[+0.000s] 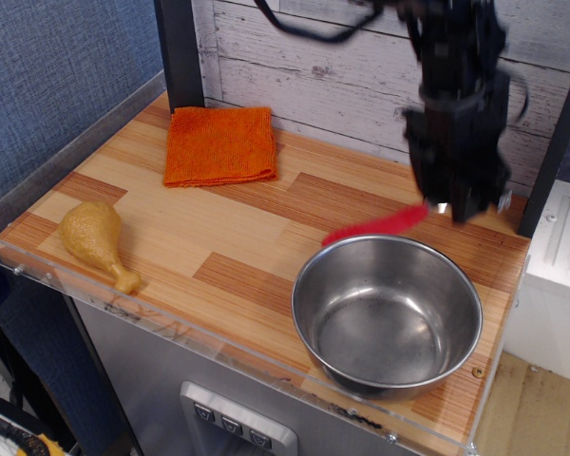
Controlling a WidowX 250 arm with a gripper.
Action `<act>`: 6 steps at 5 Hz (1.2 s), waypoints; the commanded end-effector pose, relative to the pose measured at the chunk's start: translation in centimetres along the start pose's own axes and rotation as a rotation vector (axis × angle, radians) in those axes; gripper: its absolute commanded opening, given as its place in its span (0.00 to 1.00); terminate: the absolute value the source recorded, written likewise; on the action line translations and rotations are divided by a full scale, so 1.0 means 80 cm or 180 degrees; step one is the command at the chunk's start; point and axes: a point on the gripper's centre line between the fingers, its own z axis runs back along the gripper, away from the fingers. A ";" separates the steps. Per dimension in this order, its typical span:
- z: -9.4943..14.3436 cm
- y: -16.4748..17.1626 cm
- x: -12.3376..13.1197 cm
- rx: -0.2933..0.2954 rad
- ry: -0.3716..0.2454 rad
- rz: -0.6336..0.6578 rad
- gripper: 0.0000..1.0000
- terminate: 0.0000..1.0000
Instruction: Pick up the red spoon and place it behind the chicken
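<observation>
My gripper is at the back right, above the table behind the steel bowl. It is shut on the red spoon and holds it in the air. The red handle sticks out to the left and slightly down over the bowl's far rim; the silver bowl of the spoon is hidden in the fingers. The image of the arm is blurred. The chicken, a tan-yellow toy drumstick, lies at the front left near the table's edge, narrow tip toward the front, far from the gripper.
A steel bowl stands at the front right, just below the spoon. An orange cloth lies flat at the back left. A dark post stands behind it. A white plank wall runs along the back.
</observation>
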 end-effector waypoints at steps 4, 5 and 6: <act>0.239 0.043 -0.017 0.0407 -0.1011 0.0402 0.00 0.00; 0.240 0.086 -0.038 0.0549 -0.0916 0.0652 0.00 0.00; 0.225 0.122 -0.059 0.0623 -0.0805 0.0831 0.00 0.00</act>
